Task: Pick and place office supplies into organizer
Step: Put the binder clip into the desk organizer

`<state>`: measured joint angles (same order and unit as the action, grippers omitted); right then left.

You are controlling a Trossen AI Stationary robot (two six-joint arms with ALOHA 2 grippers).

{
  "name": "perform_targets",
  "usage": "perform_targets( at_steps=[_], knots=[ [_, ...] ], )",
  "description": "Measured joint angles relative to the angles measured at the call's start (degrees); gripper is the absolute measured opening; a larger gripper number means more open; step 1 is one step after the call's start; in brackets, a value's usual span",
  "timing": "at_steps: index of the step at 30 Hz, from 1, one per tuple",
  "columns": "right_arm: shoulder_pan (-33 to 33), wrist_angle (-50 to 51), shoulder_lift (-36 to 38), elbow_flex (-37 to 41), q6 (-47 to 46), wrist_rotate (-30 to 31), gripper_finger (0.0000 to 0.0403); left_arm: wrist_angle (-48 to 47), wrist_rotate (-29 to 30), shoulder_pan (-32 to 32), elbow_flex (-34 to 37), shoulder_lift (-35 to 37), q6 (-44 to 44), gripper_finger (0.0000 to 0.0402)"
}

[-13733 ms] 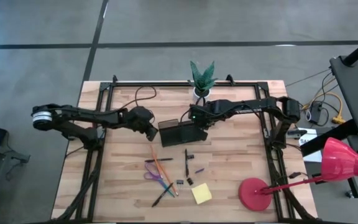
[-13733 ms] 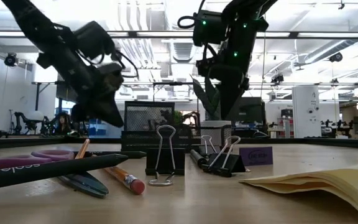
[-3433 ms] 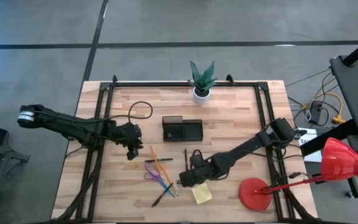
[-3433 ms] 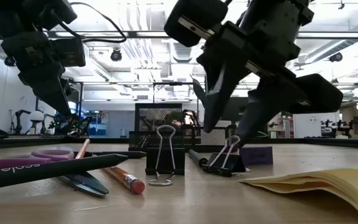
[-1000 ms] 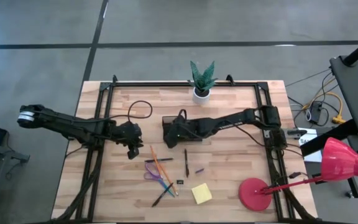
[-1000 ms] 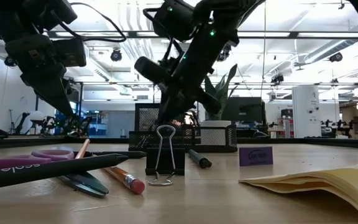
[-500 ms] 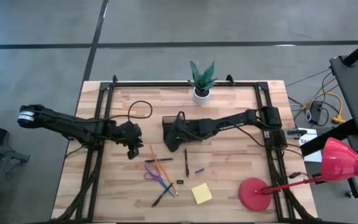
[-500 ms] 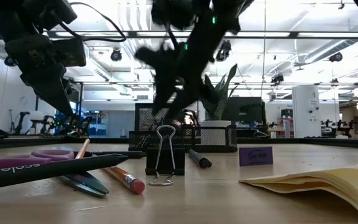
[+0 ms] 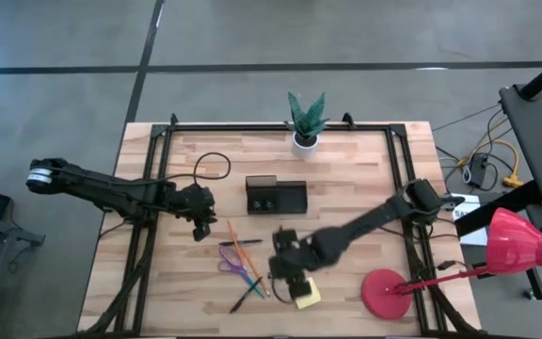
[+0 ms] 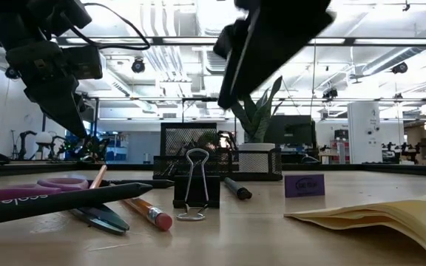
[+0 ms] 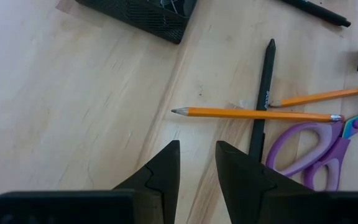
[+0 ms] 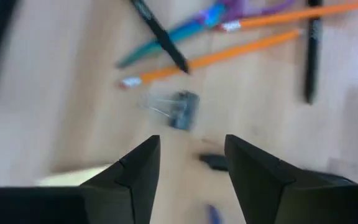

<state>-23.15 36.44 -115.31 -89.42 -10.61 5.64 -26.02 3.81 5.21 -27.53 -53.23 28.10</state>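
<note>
Since a second ago the right gripper left the organizer at mid-desk; it hovers open and empty over a clip near the front edge. Scissors, pencils and sticky pad remain outside.

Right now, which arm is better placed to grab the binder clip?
Right. The right gripper hangs over the binder clip with jaws open, near the sticky-note pad. The left gripper sits farther off, beside the pencils.
</note>
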Motion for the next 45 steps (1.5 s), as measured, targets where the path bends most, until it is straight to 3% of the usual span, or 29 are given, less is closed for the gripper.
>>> perform_targets(
  at_steps=[9, 18, 35, 45],
  knots=[
    [-1.0, -5.9, 0.0, 2.4, -10.0, 0.4, 0.0169, 0.0, 0.0, 0.0, 0.0, 0.0, 0.0, 0.0088],
    [-1.0, -16.1, 0.0, 7.2, -12.3, 0.3, 0.0169, 0.0, 0.0, 0.0, 0.0, 0.0, 0.0, 0.0088],
    [-1.3, -24.4, -0.1, 14.1, -18.1, 0.3, 0.0169, 0.0, 0.0, 0.0, 0.0, 0.0, 0.0, 0.0088],
    [-1.3, -28.6, -3.3, 13.7, -18.0, 0.3, 0.0169, 0.0, 0.0, 0.0, -0.1, 0.0, 0.0, 0.0088]
  ],
)
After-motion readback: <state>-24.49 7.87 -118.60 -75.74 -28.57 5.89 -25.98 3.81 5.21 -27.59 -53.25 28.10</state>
